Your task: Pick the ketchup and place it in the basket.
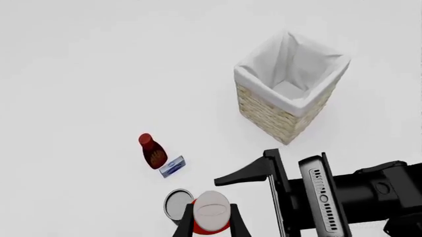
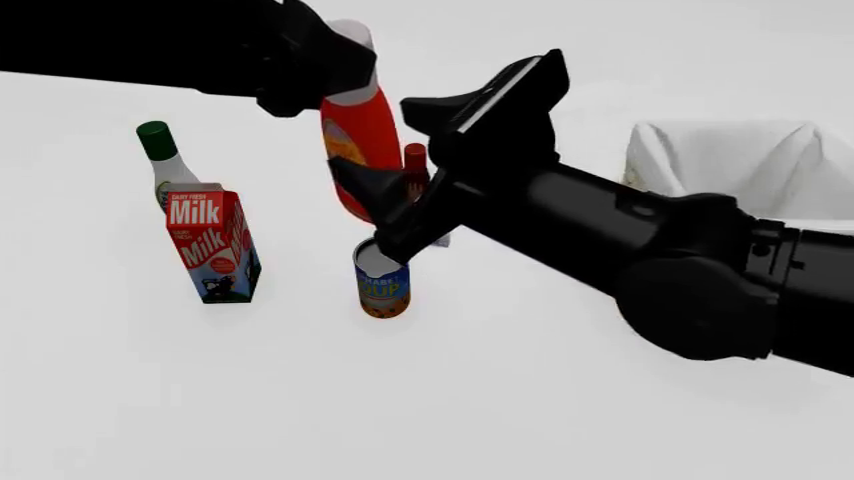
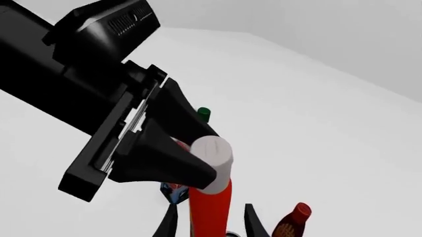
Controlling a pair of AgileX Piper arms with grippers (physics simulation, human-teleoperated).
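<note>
While my left gripper [image 3: 191, 160] is clamped on the neck of the ketchup [image 2: 360, 135] just under its cap, I log the bottle lifted clear of the table, long axis upright; my right gripper [image 2: 424, 160] stands with jaws parted around its body, whether touching I cannot tell. Basket [image 2: 747, 165]: at about 3 o'clock from the bottle in the front view, well apart, mouth open and upward. Right arm nearer the basket. Also present: milk carton [image 2: 214, 245], soup can [image 2: 382, 280], green-capped bottle [image 2: 163, 160], dark red-brown bottle [image 1: 152, 150]

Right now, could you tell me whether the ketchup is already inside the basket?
No, the ketchup is held up by the left gripper, well apart from the basket.
</note>
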